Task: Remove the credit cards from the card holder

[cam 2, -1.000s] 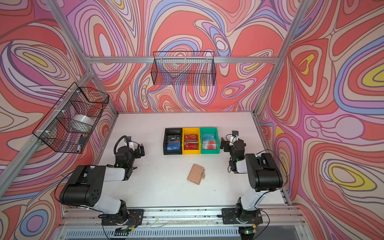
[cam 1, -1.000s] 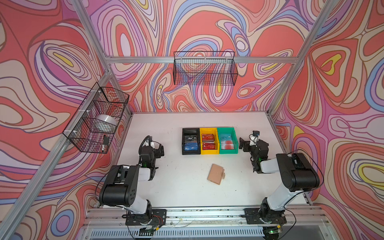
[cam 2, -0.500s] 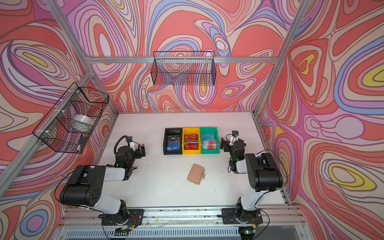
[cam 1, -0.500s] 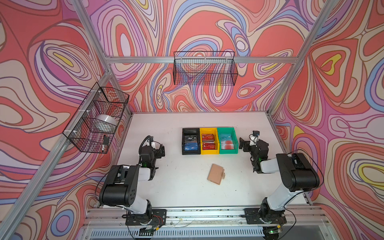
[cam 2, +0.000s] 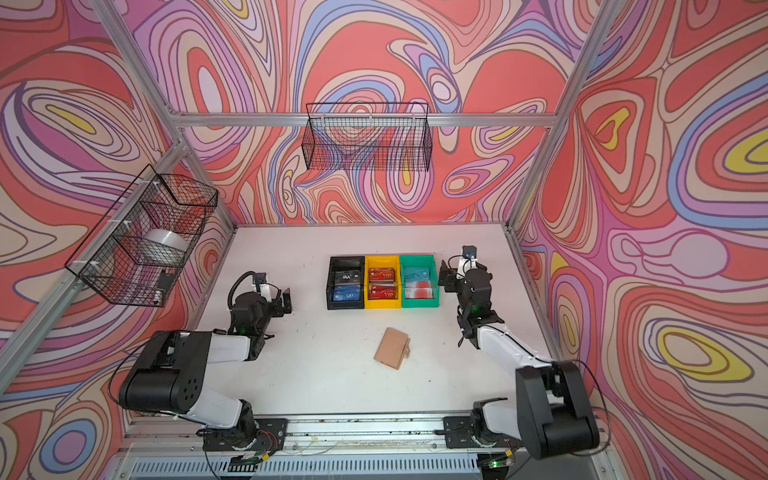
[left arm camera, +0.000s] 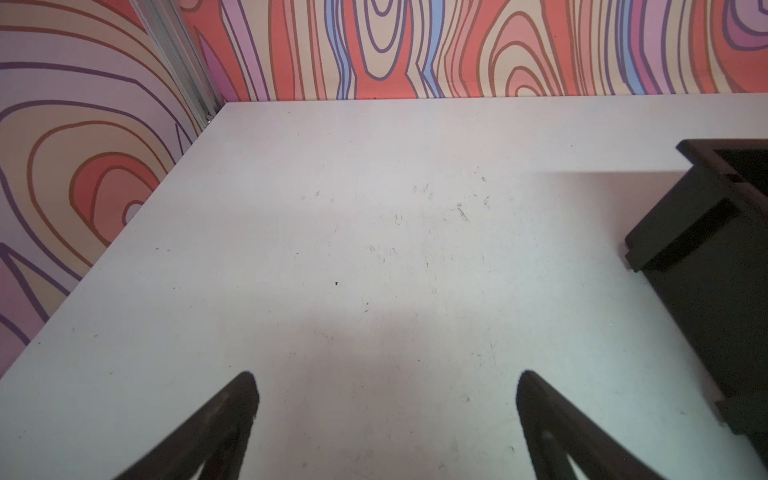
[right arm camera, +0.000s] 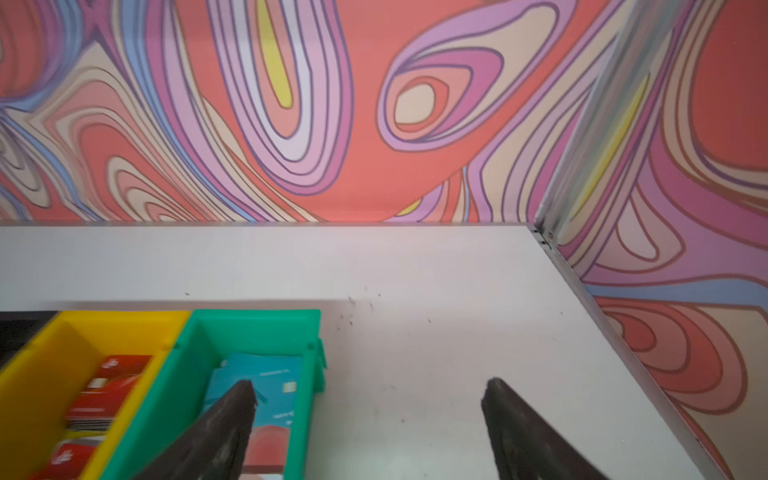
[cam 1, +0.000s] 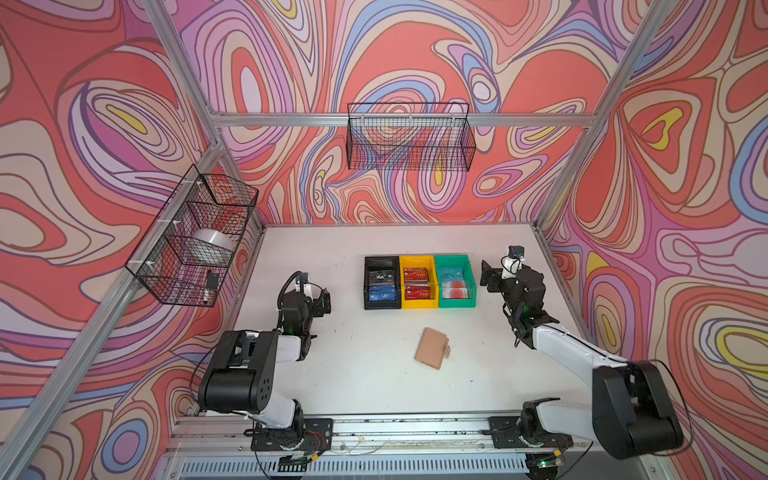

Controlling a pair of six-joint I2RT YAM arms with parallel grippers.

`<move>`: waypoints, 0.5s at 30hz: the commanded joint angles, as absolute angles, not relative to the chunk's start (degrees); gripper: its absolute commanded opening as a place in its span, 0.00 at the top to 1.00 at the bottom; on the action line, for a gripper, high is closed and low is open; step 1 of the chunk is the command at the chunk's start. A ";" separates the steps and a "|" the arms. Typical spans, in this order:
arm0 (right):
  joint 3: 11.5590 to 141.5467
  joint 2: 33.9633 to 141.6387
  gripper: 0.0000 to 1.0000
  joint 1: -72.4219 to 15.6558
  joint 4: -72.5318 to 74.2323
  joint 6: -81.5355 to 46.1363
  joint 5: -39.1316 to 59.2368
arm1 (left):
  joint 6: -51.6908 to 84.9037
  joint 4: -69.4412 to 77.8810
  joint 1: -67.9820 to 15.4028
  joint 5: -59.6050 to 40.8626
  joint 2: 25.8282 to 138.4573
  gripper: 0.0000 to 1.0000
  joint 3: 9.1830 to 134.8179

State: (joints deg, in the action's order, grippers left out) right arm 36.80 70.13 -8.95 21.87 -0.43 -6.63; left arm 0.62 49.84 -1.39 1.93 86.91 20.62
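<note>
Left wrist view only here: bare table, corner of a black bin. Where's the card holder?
Observer: The card holder lies flat on the table, nearer the robot's base than the yellow bin.
Operator: Open or closed?
Observer: It looks closed, tan cover facing up.
Operator: Right gripper?
Observer: The right gripper hangs open beside the green bin, holding nothing, well away from the holder.
</note>
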 commanded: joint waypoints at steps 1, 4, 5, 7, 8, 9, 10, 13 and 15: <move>41.50 64.37 0.14 -13.33 -1.84 -4.38 -4.71 | -0.65 46.47 -1.14 -0.25 81.58 0.00 20.97; 42.98 60.80 0.19 -16.57 -8.77 -10.17 0.53 | -1.13 39.82 -1.34 -1.17 75.32 0.01 21.80; 42.79 60.00 0.20 -17.89 -9.77 -12.13 2.36 | -0.78 37.08 -1.60 -1.16 72.87 0.01 22.46; 42.25 59.24 0.22 -20.77 -10.71 -15.59 5.57 | 2.37 31.88 -1.78 -3.55 68.06 0.02 23.60; 42.15 59.44 0.23 -22.50 -11.17 -17.37 7.27 | 4.20 30.75 -1.93 -6.13 66.42 0.05 23.99; 42.12 60.04 0.23 -24.54 -11.72 -18.80 8.32 | 6.59 29.96 -2.10 -8.46 65.10 0.08 24.51; 42.03 60.77 0.23 -26.52 -12.01 -19.79 8.74 | 9.27 28.85 -2.32 -10.35 64.11 0.10 25.02; 41.38 64.44 0.23 -33.67 -11.26 -23.05 7.87 | 16.47 23.40 -4.24 -16.16 62.41 0.20 27.31; 40.64 68.10 0.24 -37.28 -9.25 -25.79 9.03 | 17.19 18.19 -8.18 -16.69 61.96 0.23 28.42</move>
State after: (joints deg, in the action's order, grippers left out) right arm 42.39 64.77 -33.78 -7.92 -19.94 6.46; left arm 11.42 28.25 -4.75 -10.83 62.59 26.76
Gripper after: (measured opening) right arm 0.765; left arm 0.786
